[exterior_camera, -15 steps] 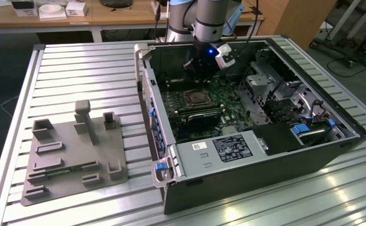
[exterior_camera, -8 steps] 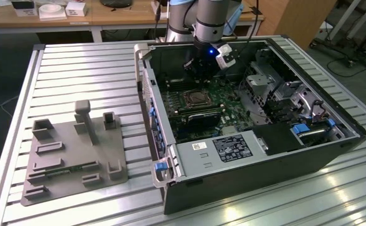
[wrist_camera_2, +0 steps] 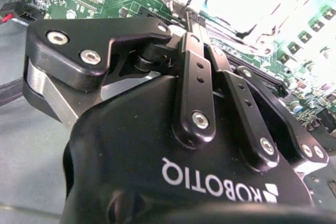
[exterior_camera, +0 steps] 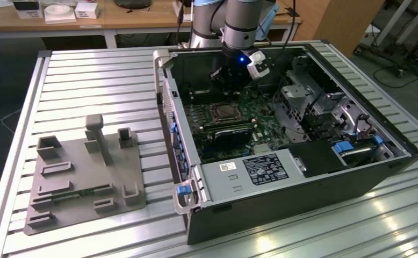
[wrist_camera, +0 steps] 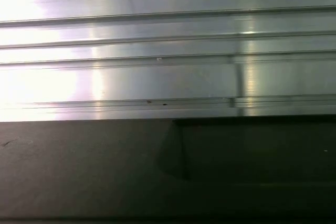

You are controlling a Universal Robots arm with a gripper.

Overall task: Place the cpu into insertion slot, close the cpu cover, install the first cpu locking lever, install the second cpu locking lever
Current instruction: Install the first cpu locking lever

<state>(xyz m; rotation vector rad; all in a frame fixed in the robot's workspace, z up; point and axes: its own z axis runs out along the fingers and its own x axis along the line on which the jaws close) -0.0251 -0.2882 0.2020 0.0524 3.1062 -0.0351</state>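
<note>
In the exterior view my gripper (exterior_camera: 225, 86) hangs inside the open computer case, just above the green board and a little beyond the insertion slot (exterior_camera: 225, 112). The slot is a square socket with a silvery rim and a grey-dark centre. A metal frame, the cpu cover (exterior_camera: 225, 105), seems to lie flat on it. I cannot tell whether the cpu sits under it. In the second wrist view the gripper (wrist_camera_2: 191, 18) points at the board with its fingers (wrist_camera_2: 197, 66) drawn together and nothing visible between them. A glaring silvery patch of socket metal (wrist_camera_2: 247, 3) lies just past the tips.
The black computer case (exterior_camera: 266, 204) stands on a slatted aluminium table (exterior_camera: 87, 80). A grey fixture plate (exterior_camera: 80, 177) lies at the exterior view's left. Drive cages and cables (exterior_camera: 316, 107) crowd the case's other side. The first wrist view faces table slats (wrist_camera: 168, 51) and a dark case wall (wrist_camera: 105, 166).
</note>
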